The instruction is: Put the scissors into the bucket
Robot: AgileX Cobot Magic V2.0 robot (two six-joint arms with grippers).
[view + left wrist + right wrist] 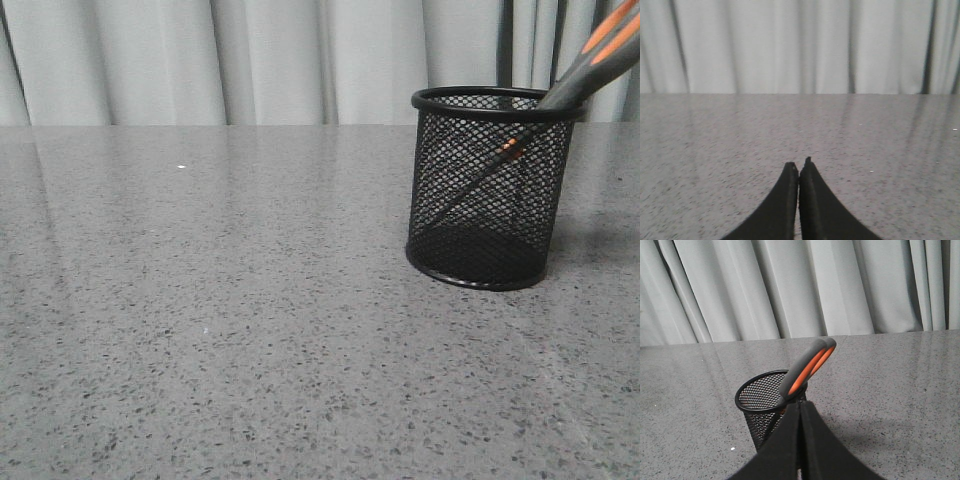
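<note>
Scissors (pixel 590 62) lean in bucket (pixel 490 190); wrist views alone show both end effectors apparently closed, empty.

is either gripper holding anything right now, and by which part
No, neither. The left gripper and right gripper are both shut on nothing; the scissors lean free in the bucket.
</note>
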